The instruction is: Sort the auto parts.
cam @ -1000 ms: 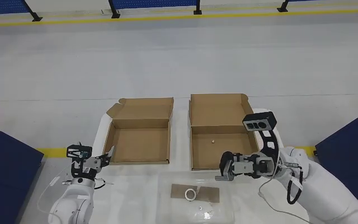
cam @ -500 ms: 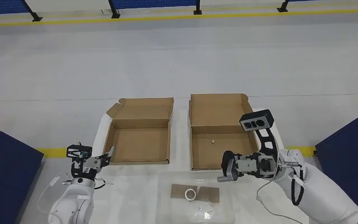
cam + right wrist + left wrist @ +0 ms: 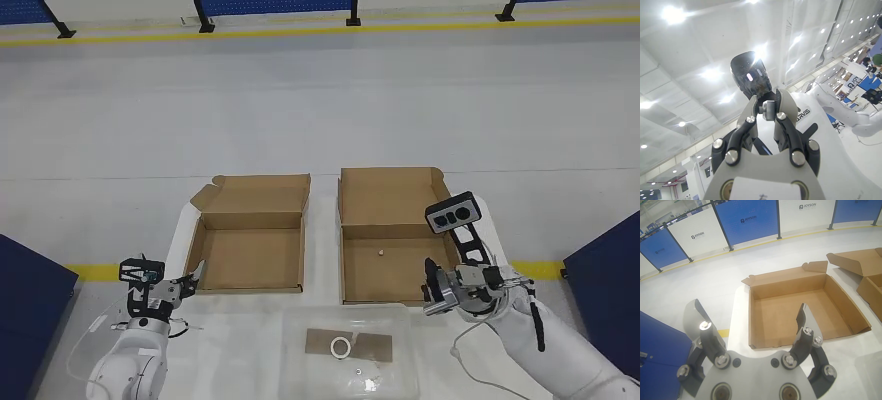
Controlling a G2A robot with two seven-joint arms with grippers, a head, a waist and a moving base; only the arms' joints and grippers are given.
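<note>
While the top view shows the right hand (image 3: 445, 288) beside the right box (image 3: 390, 232), it holds the part (image 3: 452, 215) up, probably for identifying. Left wrist view: left hand (image 3: 749, 308) wide open, empty, facing the left box (image 3: 787, 285). Right wrist view: fingers (image 3: 785, 106) clamp the part's metal base.

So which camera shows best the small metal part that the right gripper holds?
The right wrist view: the metal part sits close up, clamped in the right gripper. In the top view it is too small to tell inside that gripper. The left wrist view faces the left box instead.
</note>
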